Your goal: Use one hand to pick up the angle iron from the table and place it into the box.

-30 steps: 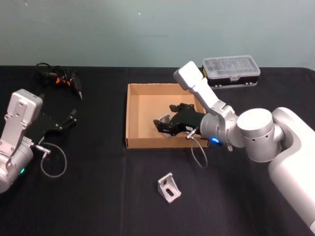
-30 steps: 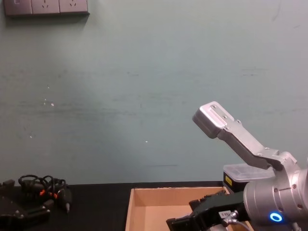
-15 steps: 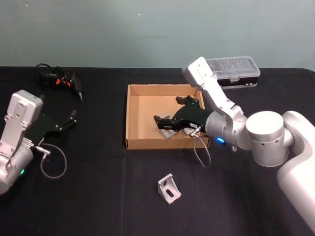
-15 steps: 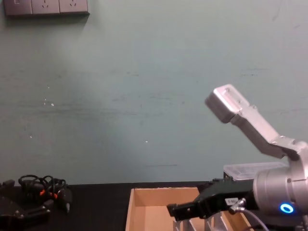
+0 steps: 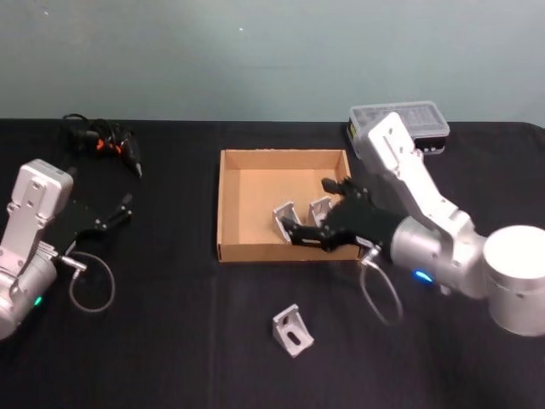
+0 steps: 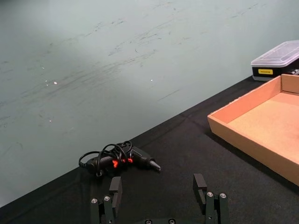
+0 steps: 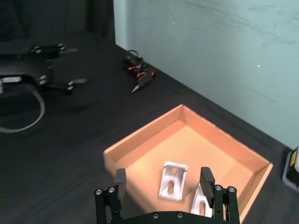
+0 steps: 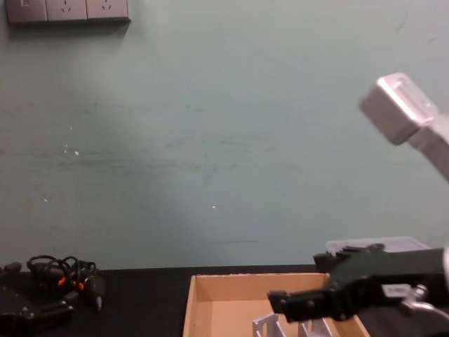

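While right jaws hang spread over box [image 5: 223, 204] front-right corner, two irons [image 5: 286, 218] inside, third iron [image 5: 292, 329] near bench [image 5: 153, 341] front edge; low sweep could snag box wall. Left jaws spread, parked left edge.

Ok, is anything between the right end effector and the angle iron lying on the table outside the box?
Only the box's front wall is. The open right end effector hangs over the box; past its low front wall, bare table leads to the angle iron.
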Controlling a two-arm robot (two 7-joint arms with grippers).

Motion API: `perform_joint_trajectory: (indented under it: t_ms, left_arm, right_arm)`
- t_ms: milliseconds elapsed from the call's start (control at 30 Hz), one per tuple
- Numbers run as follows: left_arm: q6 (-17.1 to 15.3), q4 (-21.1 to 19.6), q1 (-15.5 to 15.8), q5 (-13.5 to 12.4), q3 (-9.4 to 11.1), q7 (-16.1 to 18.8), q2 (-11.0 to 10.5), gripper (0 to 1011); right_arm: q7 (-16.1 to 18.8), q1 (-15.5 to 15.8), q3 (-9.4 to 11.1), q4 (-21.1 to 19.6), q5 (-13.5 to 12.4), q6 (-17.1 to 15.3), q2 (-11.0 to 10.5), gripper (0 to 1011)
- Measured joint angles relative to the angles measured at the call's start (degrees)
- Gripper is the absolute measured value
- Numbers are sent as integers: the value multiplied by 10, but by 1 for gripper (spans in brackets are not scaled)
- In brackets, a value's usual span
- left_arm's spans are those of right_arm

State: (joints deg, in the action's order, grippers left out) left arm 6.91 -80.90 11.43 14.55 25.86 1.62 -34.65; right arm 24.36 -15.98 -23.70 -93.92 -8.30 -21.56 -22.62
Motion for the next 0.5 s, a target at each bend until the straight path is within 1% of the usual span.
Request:
perform_joint_trajectory:
  t_ms: [33,67,100,233,267,300,333,500]
  left_arm:
    - [0,0,0,0,0,0,0,1000]
    - [0,0,0,0,0,0,0,1000]
    - [0,0,0,0,0,0,0,1000]
    - [0,0,0,0,0,0,0,1000]
    - [0,0,0,0,0,0,0,1000]
    - [0,0,0,0,0,0,0,1000]
    - [0,0,0,0,0,0,0,1000]
    - [0,0,0,0,0,0,0,1000]
  right_arm:
    - [2,15,3,-22,-3,-6,-12,1004]
    - [3,22,4,-33,-5,-10,-18,1004]
    - [4,36,7,-51,-7,-17,-29,1004]
    - [5,66,13,-86,-15,-29,-50,1004]
    - [5,88,18,-108,-22,-35,-63,1004]
    - [5,88,18,-108,-22,-35,-63,1004]
    - [5,101,21,-118,-25,-38,-70,1004]
    - [5,135,28,-139,-40,-44,-84,1004]
